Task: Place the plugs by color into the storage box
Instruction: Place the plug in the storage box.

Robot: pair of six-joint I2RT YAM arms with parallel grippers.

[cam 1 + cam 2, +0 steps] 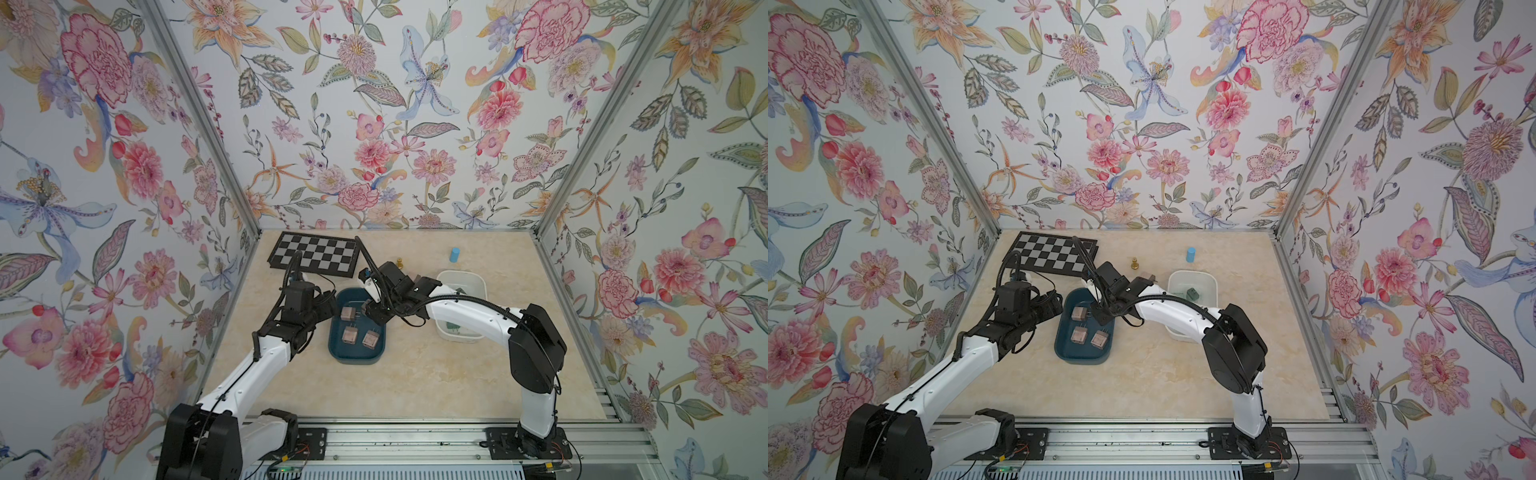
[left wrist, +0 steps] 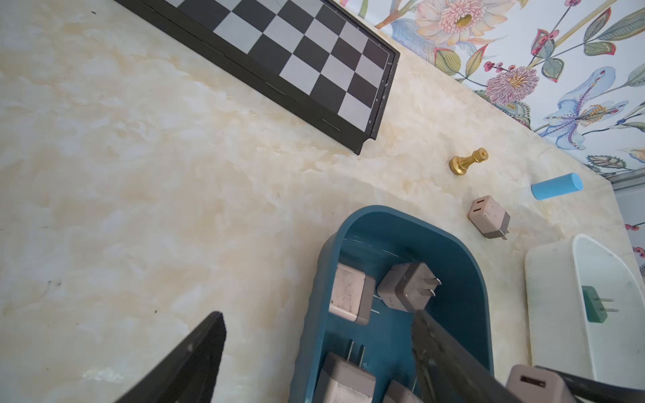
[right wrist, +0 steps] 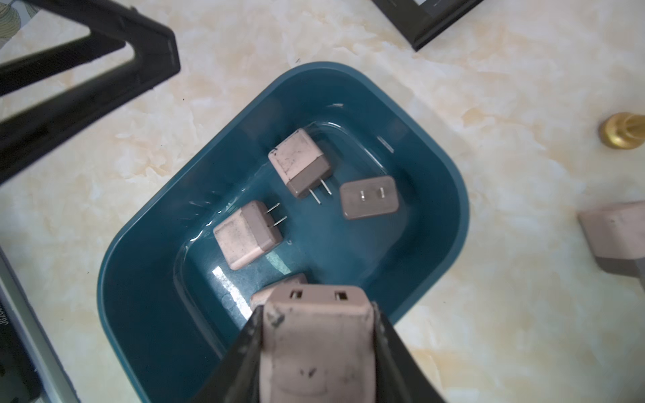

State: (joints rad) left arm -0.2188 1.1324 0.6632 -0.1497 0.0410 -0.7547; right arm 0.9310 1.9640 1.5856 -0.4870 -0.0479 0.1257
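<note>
**Holding one pink plug (image 3: pixel 316 356) over the teal box (image 3: pixel 115 265)**

Right gripper (image 3: pixel 316 314): pinching the pink plug.
Left gripper (image 2: pixel 317 314): jaws spread, empty, at the box's 10 o'clock.
Inside: four boxed plugs (image 3: pixel 300 164).
White box (image 1: pixel 482 291), at 3 o'clock: green plugs (image 1: pixel 1192 293).
Loose plug (image 2: pixel 488 216): on the table.
</note>
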